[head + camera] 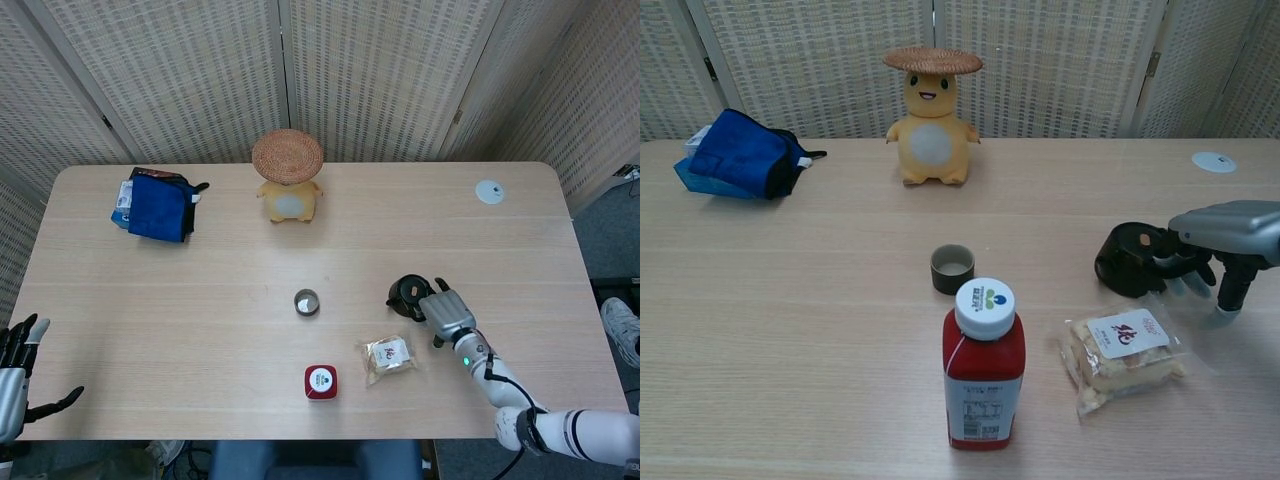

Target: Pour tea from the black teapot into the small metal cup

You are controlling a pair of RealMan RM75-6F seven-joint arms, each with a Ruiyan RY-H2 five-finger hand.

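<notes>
Landmark for all positions: small metal cup [306,301], standing upright near table centre.

Far left of the cup, at the table's near corner: left hand [18,362], fingers spread wide, holding nothing, well apart from every object. It shows in the head view only.

Back-left of the cup: blue pouch [160,205] lying on the table [120,300], untouched.

Directly behind the cup, towards the screen: yellow plush toy [930,130] with a woven straw hat, upright.

Cup itself: nothing touching it. The chest view shows a pale interior; cannot tell whether any liquid is inside.

In front of the cup, towards the robot: red bottle [984,365] with a white cap, upright, capped.

Front-right of the cup: snack packet [1123,357], flat on the table.

Right of the cup, clearly apart from it: black teapot [1133,258], resting on the table, level. Right hand [1215,250] is at the pot's right side, fingers [1185,268] curled against its body. Whether the grip is fully closed, cannot tell; the pot is not lifted.

Far back-right of the cup: white disc [489,192] on the table.

Progress, as judged: early. Reach to the teapot appears done, grasp in progress. Left: lift, carry to the cup, tilt, pour.
</notes>
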